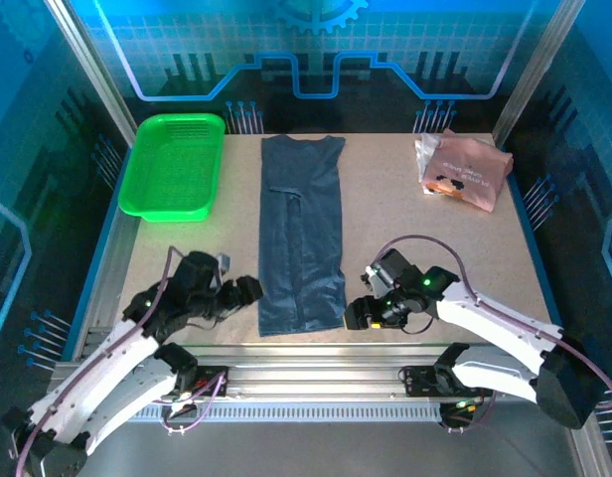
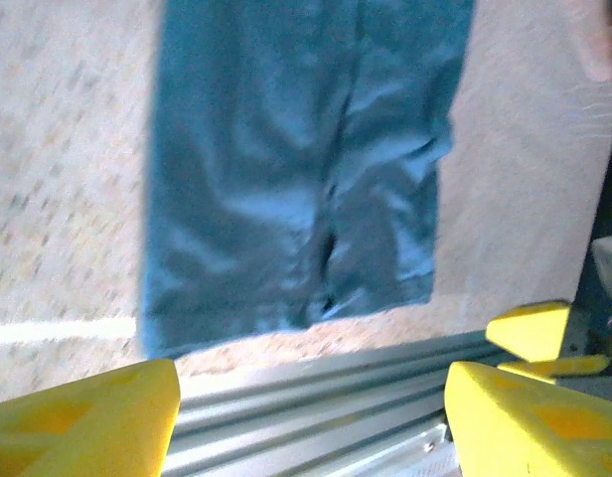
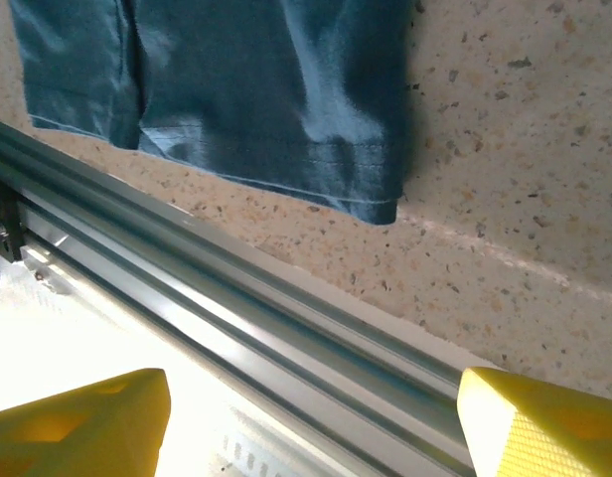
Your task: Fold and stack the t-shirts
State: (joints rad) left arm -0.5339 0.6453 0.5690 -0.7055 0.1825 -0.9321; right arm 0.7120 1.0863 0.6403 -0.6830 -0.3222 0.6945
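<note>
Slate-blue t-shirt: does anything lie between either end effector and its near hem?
Nothing visible does. The left end effector and right end effector flank the slate-blue t-shirt with only bare table between. The green basket and pink t-shirt sit at the far corners.

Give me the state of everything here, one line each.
Blue shirt, folded into a long strip, lying flat.
Pink shirt, roughly folded, far right.
Basket, upright, far left.
Left claw, open, holding nothing.
Right claw, open, holding nothing.
</note>
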